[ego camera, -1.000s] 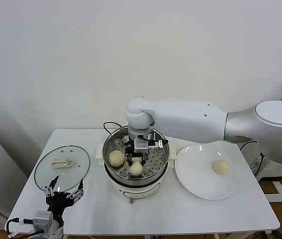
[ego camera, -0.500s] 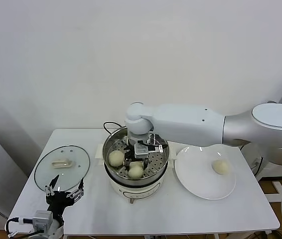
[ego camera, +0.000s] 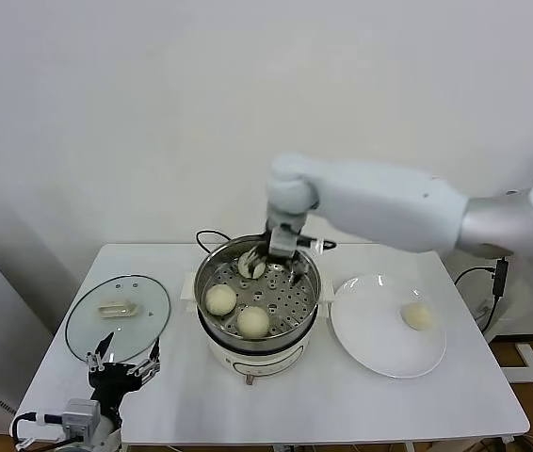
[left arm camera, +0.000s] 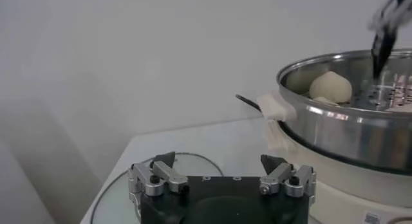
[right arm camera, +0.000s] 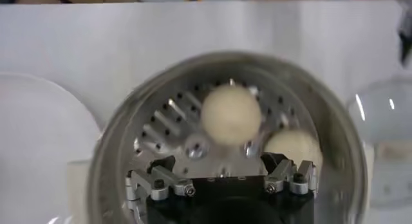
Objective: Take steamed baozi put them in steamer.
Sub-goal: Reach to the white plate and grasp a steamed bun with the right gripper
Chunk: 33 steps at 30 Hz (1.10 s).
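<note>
The steamer [ego camera: 212, 331] stands mid-table with three steamed baozi on its perforated tray: one at the left [ego camera: 220, 299], one at the front [ego camera: 253, 321], one at the back [ego camera: 250, 268]. A fourth baozi [ego camera: 418, 316] lies on the white plate [ego camera: 370, 348]. My right gripper [ego camera: 273, 266] hangs open over the back of the tray, holding nothing. Its wrist view shows the right gripper [right arm camera: 219, 162] above the steamer [right arm camera: 109, 154], with two baozi [right arm camera: 230, 114] [right arm camera: 293, 147] beyond it. My left gripper [ego camera: 121, 361] is parked open at the table's front left, by the glass lid.
A round glass lid [ego camera: 118, 315] lies flat on the table's left side, just behind the left gripper [left arm camera: 217, 161]. From there the steamer [left arm camera: 347, 132] and a baozi [left arm camera: 330, 87] show nearby. A black cord [ego camera: 208, 235] runs behind the steamer.
My right gripper opened and let go of the front baozi, which stays on the tray. The gripper then rose and drew back over the steamer's far side. The left arm did not move.
</note>
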Each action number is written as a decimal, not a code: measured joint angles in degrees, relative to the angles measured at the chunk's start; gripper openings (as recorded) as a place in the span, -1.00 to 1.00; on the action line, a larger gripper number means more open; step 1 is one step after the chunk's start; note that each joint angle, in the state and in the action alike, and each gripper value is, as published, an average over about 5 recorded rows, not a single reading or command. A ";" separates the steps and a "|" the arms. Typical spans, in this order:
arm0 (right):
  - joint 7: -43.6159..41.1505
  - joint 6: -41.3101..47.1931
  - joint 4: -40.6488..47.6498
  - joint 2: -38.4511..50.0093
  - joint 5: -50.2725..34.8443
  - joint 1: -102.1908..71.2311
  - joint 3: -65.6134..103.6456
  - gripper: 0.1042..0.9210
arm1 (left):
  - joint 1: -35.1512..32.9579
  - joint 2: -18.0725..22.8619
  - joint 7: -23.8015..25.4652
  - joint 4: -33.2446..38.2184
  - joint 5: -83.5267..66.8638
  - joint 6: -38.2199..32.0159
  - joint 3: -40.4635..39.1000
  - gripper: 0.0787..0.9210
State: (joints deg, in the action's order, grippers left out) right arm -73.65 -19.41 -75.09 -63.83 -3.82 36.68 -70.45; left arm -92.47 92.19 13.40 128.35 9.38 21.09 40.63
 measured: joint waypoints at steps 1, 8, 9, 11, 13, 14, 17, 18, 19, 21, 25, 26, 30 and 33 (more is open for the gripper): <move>-0.46 2.24 0.32 1.25 -1.35 0.48 0.24 0.76 | 0.05 0.00 0.12 0.03 -0.23 0.14 0.00 0.77; -2.48 18.04 2.50 10.75 -6.44 1.87 2.77 0.76 | 0.34 0.00 1.07 -0.24 -2.22 1.23 0.22 0.77; -2.56 19.90 2.81 12.17 -6.52 1.82 3.19 0.76 | 0.34 0.00 1.18 -0.33 -2.49 1.37 0.26 0.77; -2.72 23.07 3.41 14.94 -6.31 1.44 4.05 0.76 | 0.29 0.00 1.39 -0.54 -3.08 1.64 0.29 0.77; -2.92 25.46 4.00 17.56 -5.66 0.63 5.05 0.76 | 0.23 0.00 1.53 -0.77 -3.73 1.88 0.30 0.77; -3.02 26.37 4.29 18.72 -5.13 0.02 5.66 0.76 | 0.20 0.00 1.56 -0.90 -4.04 2.00 0.33 0.77; -3.12 27.98 5.28 21.42 -2.73 -2.74 8.26 0.76 | 0.14 0.00 1.62 -1.20 -4.84 2.41 0.50 0.77; -3.07 28.14 5.73 22.01 -1.70 -4.04 9.44 0.76 | 0.09 0.00 1.65 -1.26 -5.05 2.56 0.55 0.77; -3.01 28.07 6.29 22.44 -0.61 -5.50 10.75 0.76 | 0.02 0.00 1.68 -1.28 -5.20 2.71 0.57 0.77; -2.87 27.30 7.87 22.86 1.86 -8.94 13.91 0.76 | -0.16 0.00 1.73 -1.27 -5.39 2.97 0.59 0.77; -2.72 24.85 11.64 22.59 7.08 -16.15 20.60 0.76 | -0.70 0.00 1.87 -1.05 -5.48 3.22 0.61 0.77; -2.75 24.26 12.49 22.44 8.23 -17.82 22.10 0.76 | -0.85 0.00 1.90 -1.01 -5.48 3.26 0.65 0.77; -2.78 22.23 15.21 21.63 12.30 -23.72 27.27 0.76 | -1.19 0.00 1.95 -1.20 -5.35 3.41 0.81 0.77; -2.45 21.65 16.33 21.18 14.98 -27.39 30.36 0.76 | -1.30 0.00 2.02 -1.34 -5.05 3.51 0.72 0.77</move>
State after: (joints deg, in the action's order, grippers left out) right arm -76.11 2.23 -58.76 -42.65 11.15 9.29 -40.09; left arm -93.77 92.19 15.42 127.01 4.34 24.61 41.35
